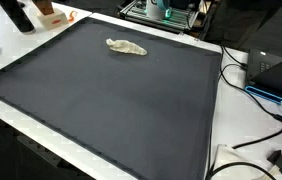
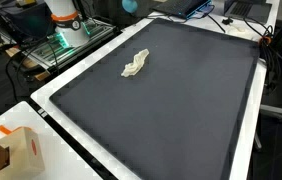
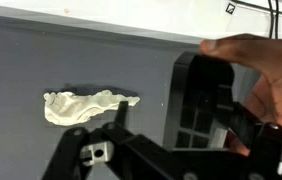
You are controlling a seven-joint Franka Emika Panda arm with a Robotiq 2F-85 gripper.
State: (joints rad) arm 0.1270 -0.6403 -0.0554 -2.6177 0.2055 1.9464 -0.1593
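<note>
Crumpled cream cloth scrap [image 3: 81, 106] left loose on dark grey mat [image 3: 21, 60] over white worktop [image 3: 131, 25], just left of tool [image 3: 153, 108]. Tool fingers spread, nothing pinched. Human hand [image 3: 256, 75] holding black object up at tool's open fingers, likely handing it over.

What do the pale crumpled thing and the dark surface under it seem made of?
The crumpled thing looks like thin cloth or tissue, cream and matte, going by its soft irregular folds. The dark surface seems a rubbery or fabric mat, matte charcoal, with an even tone and no glare.
</note>
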